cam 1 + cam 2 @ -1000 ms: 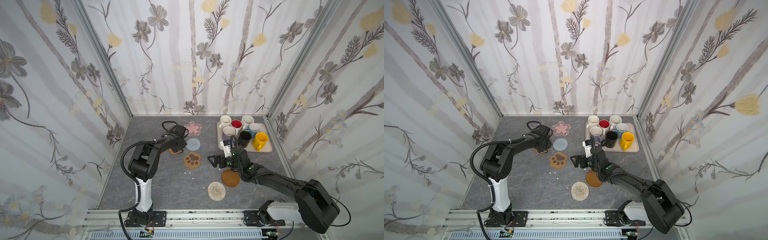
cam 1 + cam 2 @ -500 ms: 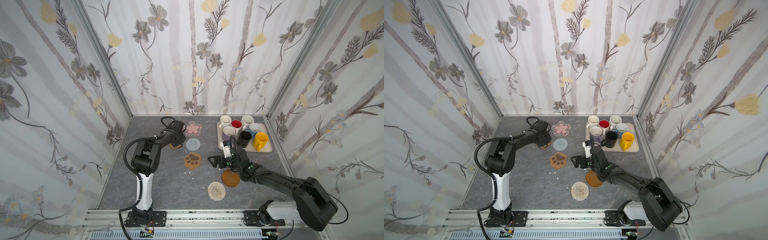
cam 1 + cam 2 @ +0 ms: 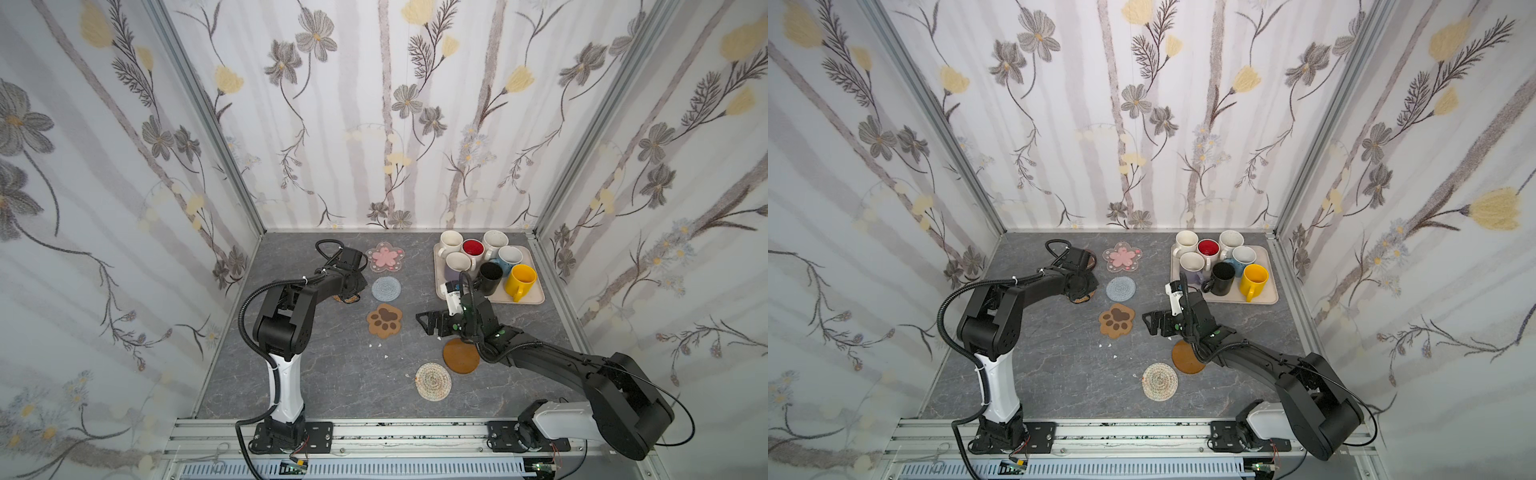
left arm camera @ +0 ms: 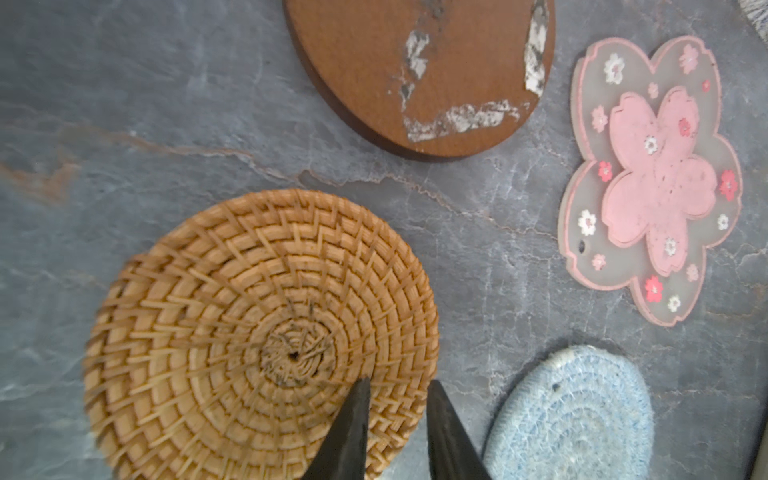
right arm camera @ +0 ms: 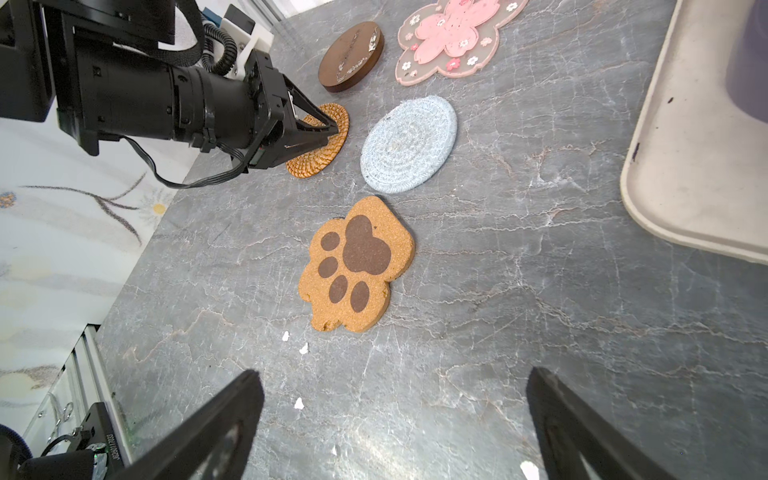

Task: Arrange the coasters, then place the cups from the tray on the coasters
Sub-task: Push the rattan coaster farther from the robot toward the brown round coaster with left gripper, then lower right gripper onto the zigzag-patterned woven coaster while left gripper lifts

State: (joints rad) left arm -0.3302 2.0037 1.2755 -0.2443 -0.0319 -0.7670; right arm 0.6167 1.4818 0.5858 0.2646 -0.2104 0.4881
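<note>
Left wrist view, brown disc [image 4: 419, 75], blue coaster [image 4: 573, 415] cropped

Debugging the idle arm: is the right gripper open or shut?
Open. In the right wrist view, the right gripper has its fingers wide apart, with nothing held between them.

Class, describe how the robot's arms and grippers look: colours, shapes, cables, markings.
Both arms are black with rounded joints. The left arm has a white lower link and a ribbed black hose; the right arm has a white base link, thin black cables and a white printed block at the wrist. The left gripper and right gripper have black tapering fingers.
</note>
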